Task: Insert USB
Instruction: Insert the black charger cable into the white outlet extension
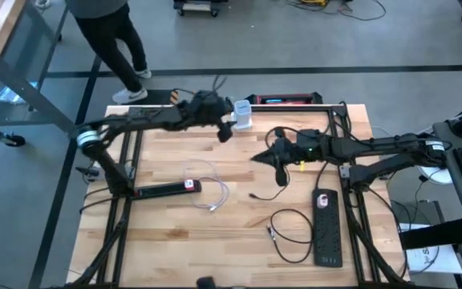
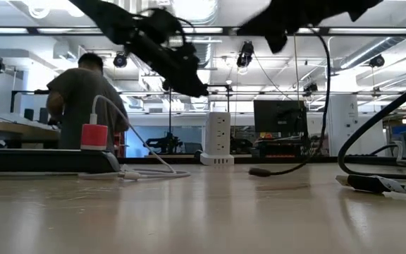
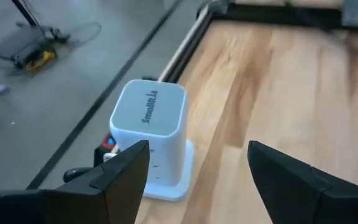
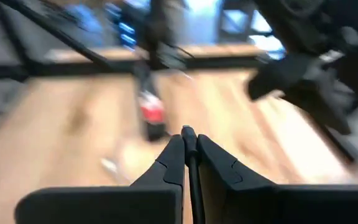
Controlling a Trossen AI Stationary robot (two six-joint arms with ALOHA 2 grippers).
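Beyond the pale wooden slatted tabletop (image 1: 167,233) a grey workshop floor shows, with a person (image 1: 111,40) in dark clothes standing off the far-left corner.

The right gripper (image 4: 189,144) has its two dark fingers pinched together on a thin black cable (image 4: 191,180), which runs up between them and ends just past the tips; in the high view this gripper (image 1: 273,157) hangs above the middle of the tabletop, toward the right. Whether the tip it holds is the USB plug itself cannot be made out. The left gripper (image 3: 197,171) is spread wide and holds nothing, hovering just beside the white square tower power hub (image 3: 149,134), which stands at the far edge of the tabletop (image 1: 242,113).

Farther out, a black power strip with a small red charger plugged in lies near the left edge, a white cable (image 1: 211,189) coiled beside it, and a second black power strip (image 1: 326,227) lies along the right edge with a loose black cable loop (image 1: 291,233) next to it.

As a judgement, the pick-up looks done, the carry is under way, and the insertion into the hub is not yet made.
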